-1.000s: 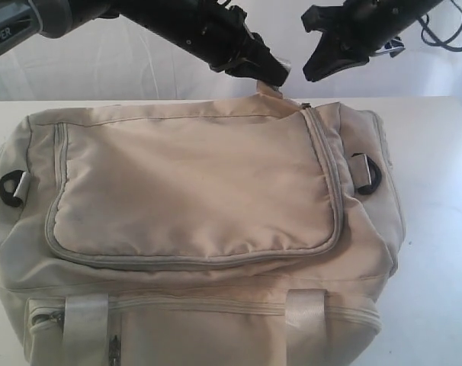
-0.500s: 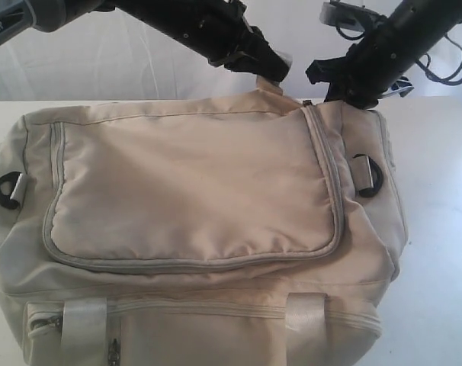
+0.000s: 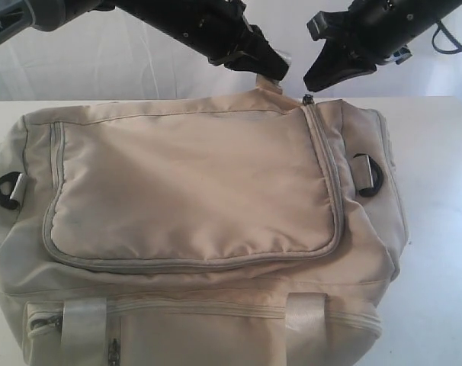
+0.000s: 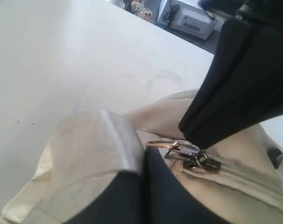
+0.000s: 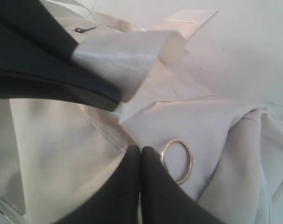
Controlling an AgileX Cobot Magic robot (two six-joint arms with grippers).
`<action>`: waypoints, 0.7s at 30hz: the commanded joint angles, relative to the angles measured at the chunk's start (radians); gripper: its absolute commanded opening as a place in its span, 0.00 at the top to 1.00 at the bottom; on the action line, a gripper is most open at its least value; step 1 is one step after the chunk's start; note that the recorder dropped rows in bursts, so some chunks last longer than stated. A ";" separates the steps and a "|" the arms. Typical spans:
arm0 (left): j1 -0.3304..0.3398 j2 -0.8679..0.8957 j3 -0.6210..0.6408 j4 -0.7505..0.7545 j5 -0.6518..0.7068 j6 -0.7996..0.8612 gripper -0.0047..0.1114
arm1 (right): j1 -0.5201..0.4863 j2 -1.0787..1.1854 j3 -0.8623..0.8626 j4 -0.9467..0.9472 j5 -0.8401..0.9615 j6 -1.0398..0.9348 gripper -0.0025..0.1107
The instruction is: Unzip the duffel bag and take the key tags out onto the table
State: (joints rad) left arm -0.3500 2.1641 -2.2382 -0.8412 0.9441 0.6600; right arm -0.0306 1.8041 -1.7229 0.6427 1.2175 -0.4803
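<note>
The cream duffel bag [image 3: 193, 191] fills the white table [image 3: 441, 244], its U-shaped zip flap shut. My left gripper [image 3: 280, 72] is at the bag's far edge, shut on a pale webbing strap [image 3: 267, 82] and holding it up; the strap [image 4: 99, 144] wraps round one finger of the gripper [image 4: 144, 154]. My right gripper [image 3: 311, 82] is shut just above the metal zip pull [image 3: 306, 99]. In the right wrist view its closed tips [image 5: 141, 150] hover above the fabric beside the pull's brass ring [image 5: 191, 161]. The key tags are hidden.
Black D-rings sit at the bag's right end [image 3: 368, 174] and left end [image 3: 10, 188]. Two pale handle straps [image 3: 86, 328] [image 3: 306, 313] and a front pocket zip cross the near side. Bare table shows to the right of the bag.
The right gripper dipped toward the bag's far right corner half a second ago and has come back up beside the zip pull. The left gripper and the bag have barely moved.
</note>
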 commanded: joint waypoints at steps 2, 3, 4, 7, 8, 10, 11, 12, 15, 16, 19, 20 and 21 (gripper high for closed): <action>0.000 -0.041 -0.008 -0.082 0.010 0.000 0.96 | 0.000 -0.025 0.003 0.007 0.004 -0.013 0.98; 0.000 -0.041 -0.008 -0.082 0.010 -0.002 0.96 | 0.000 -0.025 0.003 -0.015 0.004 -0.013 0.98; 0.000 -0.041 -0.008 -0.082 0.010 -0.002 0.96 | 0.000 -0.023 0.002 -0.057 0.004 -0.013 0.98; 0.000 -0.041 -0.008 -0.082 0.010 -0.002 0.96 | 0.000 -0.016 -0.001 -0.244 0.004 0.076 0.98; 0.000 -0.041 -0.008 -0.082 0.010 -0.002 0.96 | 0.000 -0.002 -0.001 -0.287 0.004 0.108 0.98; 0.000 -0.041 -0.008 -0.082 0.012 -0.002 0.96 | 0.000 0.033 -0.001 -0.273 0.004 0.113 0.98; 0.000 -0.041 -0.008 -0.082 0.012 -0.002 0.96 | 0.000 0.057 -0.001 -0.243 0.004 0.101 0.98; 0.000 -0.041 -0.008 -0.082 0.013 -0.002 0.96 | 0.000 0.077 -0.001 -0.209 0.004 0.089 0.98; 0.000 -0.041 -0.008 -0.082 0.025 -0.006 0.96 | 0.000 0.102 -0.014 -0.160 0.004 0.085 0.98; 0.000 -0.041 -0.008 -0.082 0.027 -0.006 0.96 | -0.004 0.102 -0.028 -0.162 0.004 0.085 0.98; 0.000 -0.041 -0.008 -0.082 0.025 -0.006 0.96 | -0.022 0.089 -0.088 -0.157 -0.003 0.165 0.95; 0.000 -0.041 -0.008 -0.080 0.020 -0.006 0.96 | -0.029 0.081 -0.108 -0.144 -0.004 0.181 0.91; 0.000 -0.041 -0.008 -0.078 0.016 -0.006 0.96 | -0.029 0.075 -0.121 -0.125 -0.001 0.193 0.87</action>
State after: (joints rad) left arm -0.3500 2.1641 -2.2382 -0.8412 0.9498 0.6600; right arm -0.0427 1.9082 -1.7983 0.4778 1.2170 -0.3346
